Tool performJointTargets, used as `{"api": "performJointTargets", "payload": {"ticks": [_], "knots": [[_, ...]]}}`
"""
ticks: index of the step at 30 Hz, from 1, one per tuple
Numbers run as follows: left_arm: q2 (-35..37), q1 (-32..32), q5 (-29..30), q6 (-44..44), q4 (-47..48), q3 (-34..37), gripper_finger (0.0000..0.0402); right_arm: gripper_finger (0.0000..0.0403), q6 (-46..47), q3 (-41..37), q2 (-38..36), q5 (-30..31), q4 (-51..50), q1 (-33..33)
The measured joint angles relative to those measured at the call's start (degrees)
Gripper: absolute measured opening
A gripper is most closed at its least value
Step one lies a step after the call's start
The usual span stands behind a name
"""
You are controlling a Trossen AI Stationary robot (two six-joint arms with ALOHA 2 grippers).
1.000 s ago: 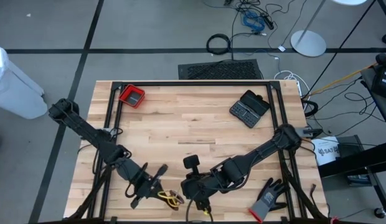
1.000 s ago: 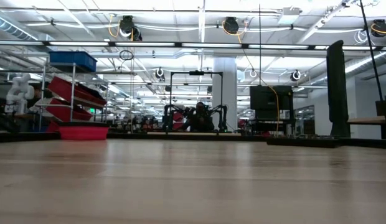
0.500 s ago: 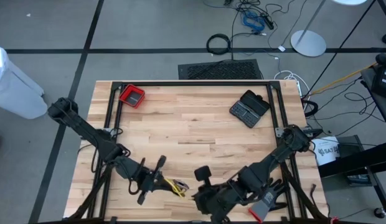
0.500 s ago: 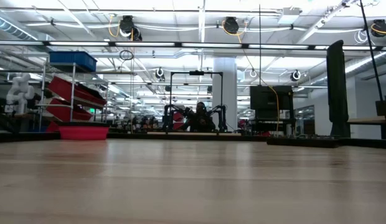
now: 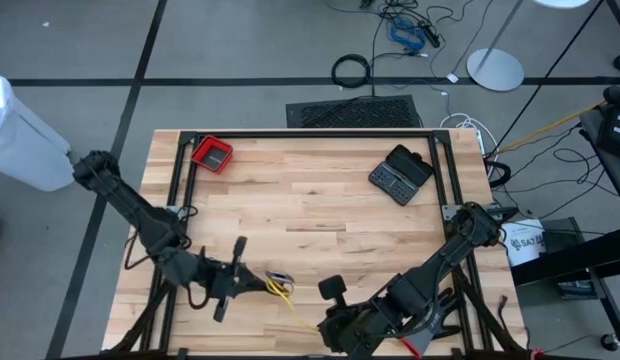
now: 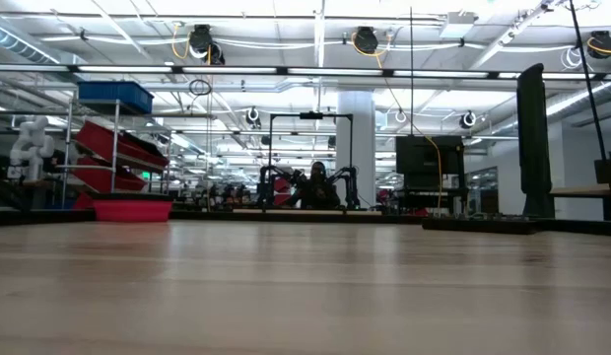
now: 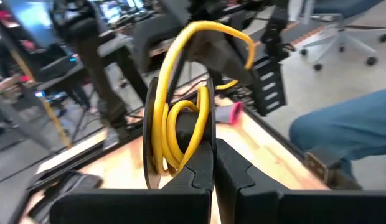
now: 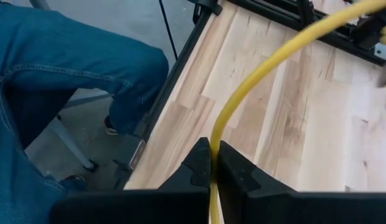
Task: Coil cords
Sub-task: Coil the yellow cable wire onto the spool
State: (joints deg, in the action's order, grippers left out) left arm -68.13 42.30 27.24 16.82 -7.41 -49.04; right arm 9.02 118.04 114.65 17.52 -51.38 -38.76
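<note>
In the high view the right gripper (image 5: pixel 335 335) is lying at the picture's bottom edge, its fingers too small to make out, and most of the glove (image 5: pixel 430 325) is hiding under that arm. The black cord is showing clearly in the high view. In the right wrist view the yellow cord (image 8: pixel 268 68) is running out past the frame's edge, and the seated person (image 8: pixel 50 68) is being cut off, with only legs showing.

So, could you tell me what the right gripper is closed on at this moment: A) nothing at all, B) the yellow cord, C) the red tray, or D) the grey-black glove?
B: in the right wrist view, the right gripper is shut on the yellow cord, which runs in a slack curve across the table to the coil held in the left gripper.
</note>
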Motion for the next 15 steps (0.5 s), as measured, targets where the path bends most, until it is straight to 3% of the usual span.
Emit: {"api": "performJointTargets", "payload": {"ticks": [15], "knots": [[5.95,7.72,10.16,1.74,0.61,0.07,0.0000,0.0000,7.74,0.00,0.00,0.53,-8.17,-0.04]]}}
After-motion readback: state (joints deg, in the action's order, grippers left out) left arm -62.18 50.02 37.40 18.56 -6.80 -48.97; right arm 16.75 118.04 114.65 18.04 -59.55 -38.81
